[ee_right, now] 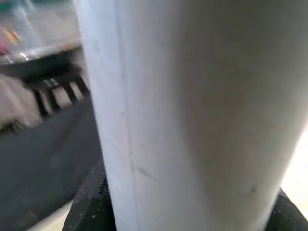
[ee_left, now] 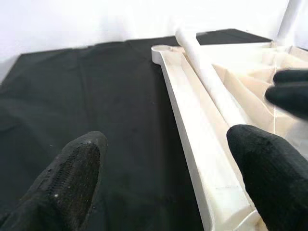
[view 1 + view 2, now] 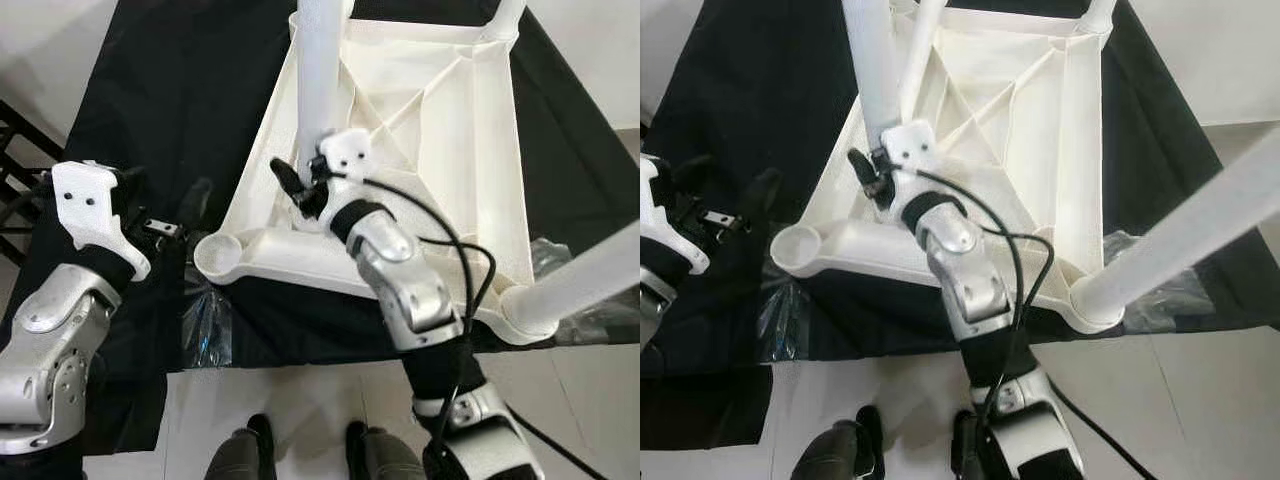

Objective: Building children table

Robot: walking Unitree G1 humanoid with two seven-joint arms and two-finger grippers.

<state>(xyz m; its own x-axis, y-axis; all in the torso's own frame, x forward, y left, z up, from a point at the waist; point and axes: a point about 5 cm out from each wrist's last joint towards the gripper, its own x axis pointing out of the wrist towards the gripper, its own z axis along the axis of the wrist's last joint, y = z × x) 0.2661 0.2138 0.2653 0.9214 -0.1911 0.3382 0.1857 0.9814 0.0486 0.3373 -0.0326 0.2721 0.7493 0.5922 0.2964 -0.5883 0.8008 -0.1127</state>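
From my left eye I look down on the white moulded-plastic children's table top (image 3: 470,150), lying upside down with its ribbed underside up on a black cloth (image 3: 180,90) spread over a work table (image 3: 290,420). My right pincer (image 3: 300,185) reaches in over the near edge of the table top and is pinched on a white round plastic table leg (image 3: 320,70), which is held up over the near-left part of the underside. My left pincer (image 3: 165,228) hovers over the cloth just left of the table top's near-left corner, where an empty round leg socket (image 3: 218,255) shows. Another white leg (image 3: 590,285) sits in the near-right corner socket and slants out to the right, and crumpled clear plastic wrap (image 3: 205,320) lies by the near edge. From my right eye the same layout shows, with the right pincer's black fingers (image 3: 868,172) against the base of the held leg and a black cable (image 3: 1025,260) looping from my wrist along the silver forearm. Through my left wrist camera the two black fingers (image 2: 72,178) are spread wide apart with nothing between them, over the cloth and the rim of the table top, and another, loose leg lies along that rim beyond. Through my right wrist camera the white leg takes up nearly the whole frame, very close, with black finger pads (image 1: 91,202) pressed at its sides.
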